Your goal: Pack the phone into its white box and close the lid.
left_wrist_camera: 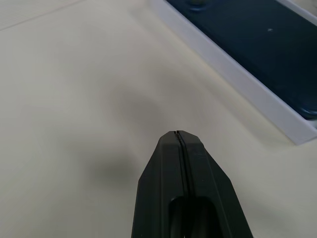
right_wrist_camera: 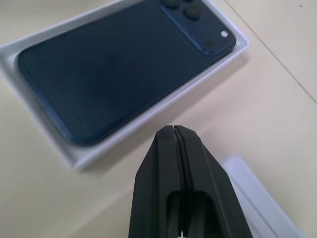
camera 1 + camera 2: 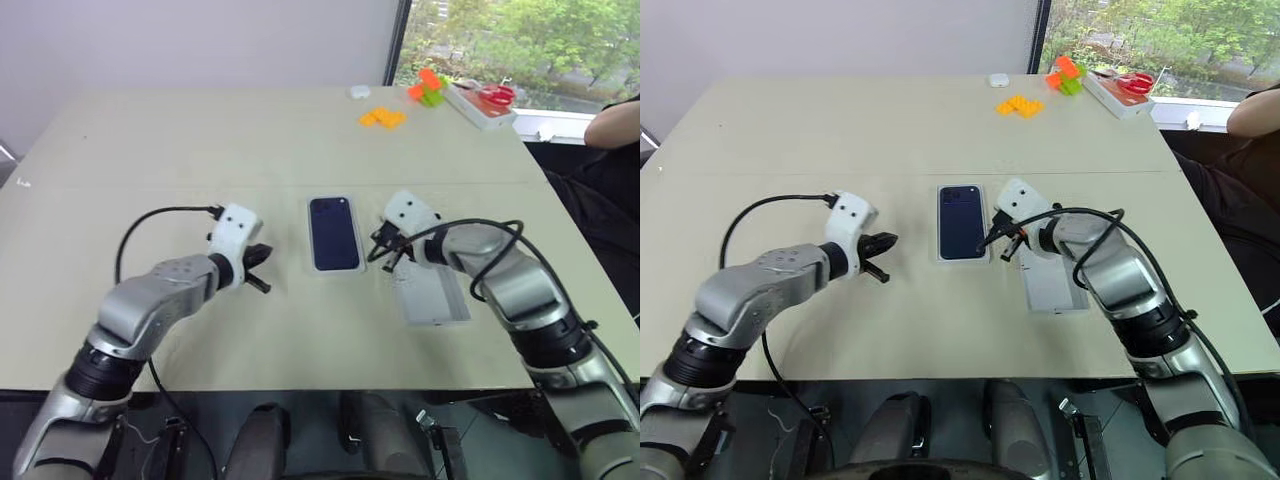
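Phone (image 3: 962,221) lying flat inside white box (image 3: 937,250) mid-bench (image 3: 790,130), camera cluster at far end; left pincer (image 3: 883,258) closed, empty, just left of box; right pincer (image 3: 996,243) closed at box's right edge, above lid (image 3: 1052,285) lying beside box; orange blocks (image 3: 1021,105), green block (image 3: 1070,85) and tray with red scissors (image 3: 1120,92) far right; person's arm (image 3: 1252,110) at right edge.

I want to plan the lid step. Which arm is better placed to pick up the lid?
Probably the right. The lid lies on the table beside the right end effector, while the left end effector is across the white box holding the phone.
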